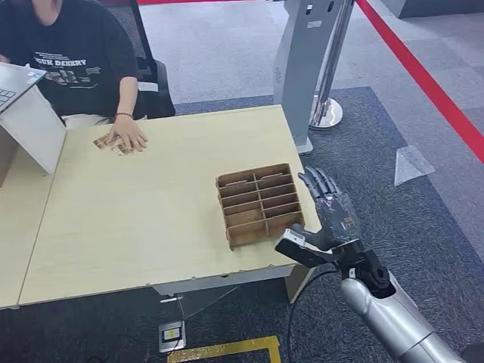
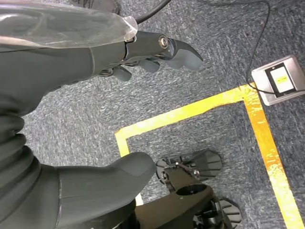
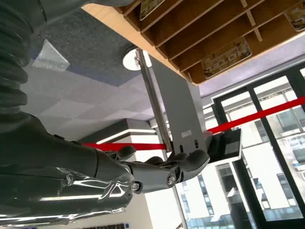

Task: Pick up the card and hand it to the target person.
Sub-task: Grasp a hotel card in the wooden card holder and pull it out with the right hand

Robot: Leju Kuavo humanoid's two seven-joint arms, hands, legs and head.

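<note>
A brown wooden tray [image 1: 259, 204] with several slots stands near the table's right front corner. In the right wrist view patterned cards [image 3: 230, 51] lie in its slots [image 3: 201, 33]. My right hand [image 1: 331, 208] hovers just off the table's right edge beside the tray, fingers spread and holding nothing; its fingers [image 3: 169, 171] stretch out in the right wrist view. The person [image 1: 85, 60] in a black shirt sits at the far left corner, one hand [image 1: 126, 134] pressing on a brown card [image 1: 103, 141] on the table. My left hand [image 2: 107, 57] hangs over the carpet with nothing in it.
A laptop [image 1: 17, 79] on a white stand sits at the table's far left. A grey kiosk post [image 1: 299, 68] and a chrome barrier base [image 1: 327, 113] stand behind the table's right corner. Yellow floor tape [image 2: 201, 107] and a floor socket [image 2: 279, 78] lie below.
</note>
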